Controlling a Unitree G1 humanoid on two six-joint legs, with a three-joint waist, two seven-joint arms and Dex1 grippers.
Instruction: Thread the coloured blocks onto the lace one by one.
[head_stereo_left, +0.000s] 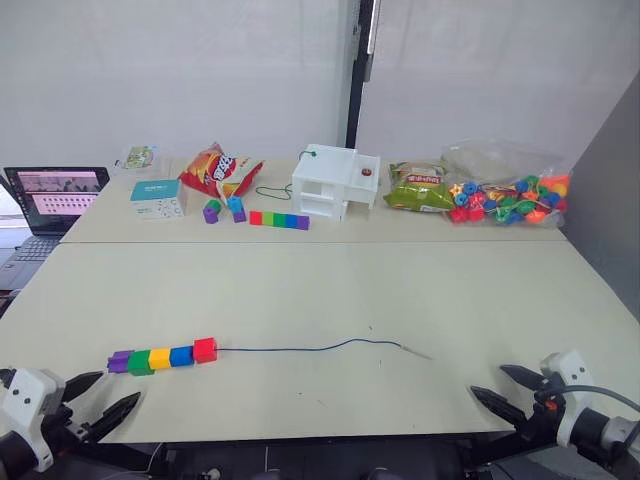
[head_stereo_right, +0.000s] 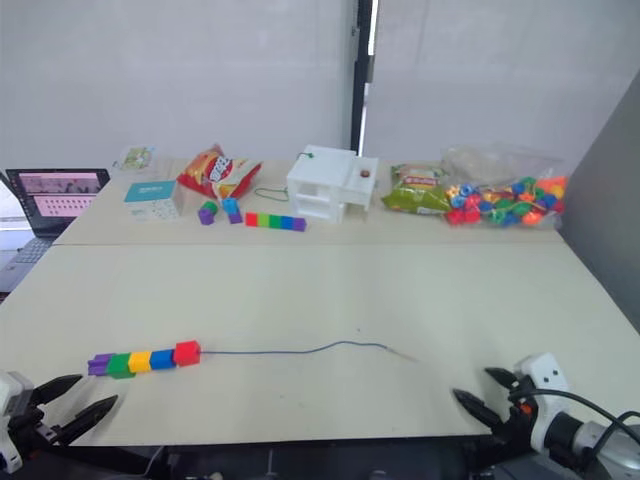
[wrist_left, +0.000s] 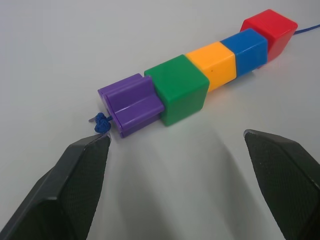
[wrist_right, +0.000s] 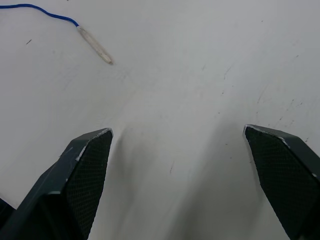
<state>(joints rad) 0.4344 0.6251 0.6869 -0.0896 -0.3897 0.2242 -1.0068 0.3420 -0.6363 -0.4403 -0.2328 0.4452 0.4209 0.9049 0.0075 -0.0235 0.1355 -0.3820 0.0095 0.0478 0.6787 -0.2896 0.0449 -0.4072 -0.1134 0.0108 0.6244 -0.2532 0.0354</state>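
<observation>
Five coloured blocks lie in a touching row on the near left of the table: purple (wrist_left: 131, 104), green (wrist_left: 179, 89), yellow (wrist_left: 212, 65), blue (wrist_left: 246, 50) and red (head_stereo_left: 205, 349). The dark-blue lace (head_stereo_left: 300, 349) runs through them, with a knot (wrist_left: 101, 123) at the purple end. From the red block it trails right to its pale stiff tip (wrist_right: 95, 45). My left gripper (head_stereo_left: 105, 397) is open just in front of the purple end, touching nothing. My right gripper (head_stereo_left: 490, 382) is open and empty at the table's near right, short of the tip.
On the far table stand a laptop (head_stereo_left: 55, 195), a small box (head_stereo_left: 157, 198), a snack bag (head_stereo_left: 220, 170), loose cubes (head_stereo_left: 222, 208), a joined rainbow bar (head_stereo_left: 279, 219), a white box (head_stereo_left: 335, 182) with a green cord (head_stereo_left: 272, 190), and a clear bag of beads (head_stereo_left: 510, 195).
</observation>
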